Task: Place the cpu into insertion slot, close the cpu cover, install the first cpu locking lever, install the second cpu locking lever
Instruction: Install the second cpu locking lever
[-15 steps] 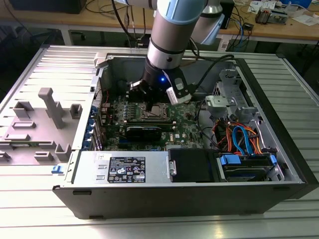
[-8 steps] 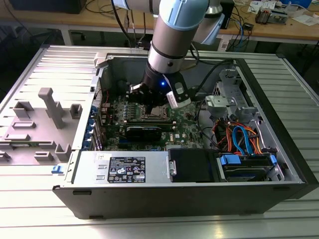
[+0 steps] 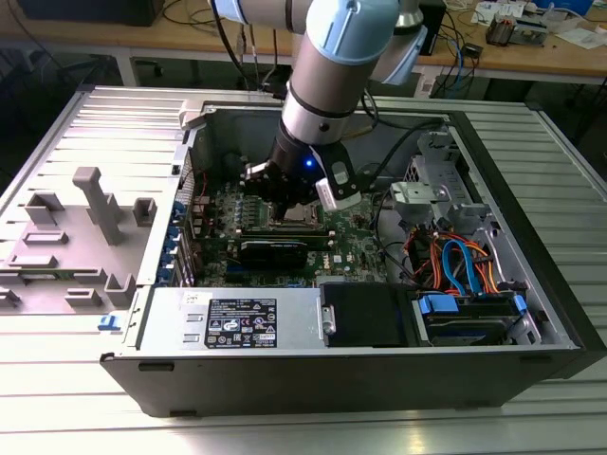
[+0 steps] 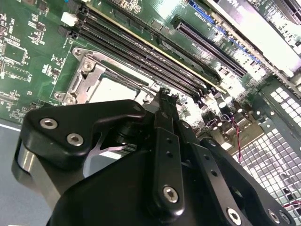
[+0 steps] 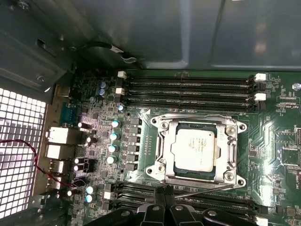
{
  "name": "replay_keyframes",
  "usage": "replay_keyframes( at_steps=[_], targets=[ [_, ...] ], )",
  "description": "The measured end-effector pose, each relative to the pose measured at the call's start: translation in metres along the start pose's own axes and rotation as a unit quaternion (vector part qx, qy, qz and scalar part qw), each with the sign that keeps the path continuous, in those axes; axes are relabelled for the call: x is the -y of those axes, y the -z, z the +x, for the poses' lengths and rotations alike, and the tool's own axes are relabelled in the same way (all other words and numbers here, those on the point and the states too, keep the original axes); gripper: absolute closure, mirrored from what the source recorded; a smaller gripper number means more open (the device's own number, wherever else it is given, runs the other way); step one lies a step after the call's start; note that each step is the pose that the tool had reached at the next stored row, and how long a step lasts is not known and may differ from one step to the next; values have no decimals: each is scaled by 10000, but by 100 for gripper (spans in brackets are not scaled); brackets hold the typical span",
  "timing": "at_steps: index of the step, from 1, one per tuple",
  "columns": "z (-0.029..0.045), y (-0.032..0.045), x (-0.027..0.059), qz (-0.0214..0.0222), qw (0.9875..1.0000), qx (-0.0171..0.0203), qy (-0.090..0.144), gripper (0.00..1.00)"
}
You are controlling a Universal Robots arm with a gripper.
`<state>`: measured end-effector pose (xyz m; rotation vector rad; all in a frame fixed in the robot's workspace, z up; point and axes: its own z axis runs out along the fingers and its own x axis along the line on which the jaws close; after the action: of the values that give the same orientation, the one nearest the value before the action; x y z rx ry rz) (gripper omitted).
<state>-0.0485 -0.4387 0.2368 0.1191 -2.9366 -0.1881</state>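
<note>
My pincer [image 5: 162, 197] looks pressed together, holding nothing, tips at a thin locking lever [image 5: 202, 189] by the socket edge; cpu [image 5: 195, 149] seated in slot mid-motherboard, cpu cover [image 5: 165, 141] down around it

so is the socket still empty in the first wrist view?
No, the cpu sits in the socket, framed by the cpu cover.

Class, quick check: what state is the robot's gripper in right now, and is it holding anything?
Gripper: shut, fingertips together with nothing visibly held, poised at the edge of the cpu cover, which is down over the cpu.
</note>
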Motion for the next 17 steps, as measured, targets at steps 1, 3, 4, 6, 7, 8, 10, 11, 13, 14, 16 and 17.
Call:
replay_keyframes(
  at_steps=[1,3,4,6,7,8,10,11,13,14,16,17],
  targets=[
    [-2,-9,1,0,10000,-2,-1,89],
    [-7,-39,6,0,10000,-3,-1,89],
    [-4,-53,7,0,10000,-3,-1,89],
    [14,-70,8,0,10000,-3,-1,89],
    [30,-76,8,2,10000,0,-1,89],
    [58,-89,6,3,10000,25,3,89],
    [83,-108,5,13,9999,130,15,89],
    [94,-114,5,16,9999,168,20,89],
    [128,-128,3,20,9997,222,27,89],
    [141,-133,3,22,9997,242,28,89],
    [172,-154,2,29,9995,307,36,89],
    [184,-160,2,31,9995,326,39,89]
  ],
)
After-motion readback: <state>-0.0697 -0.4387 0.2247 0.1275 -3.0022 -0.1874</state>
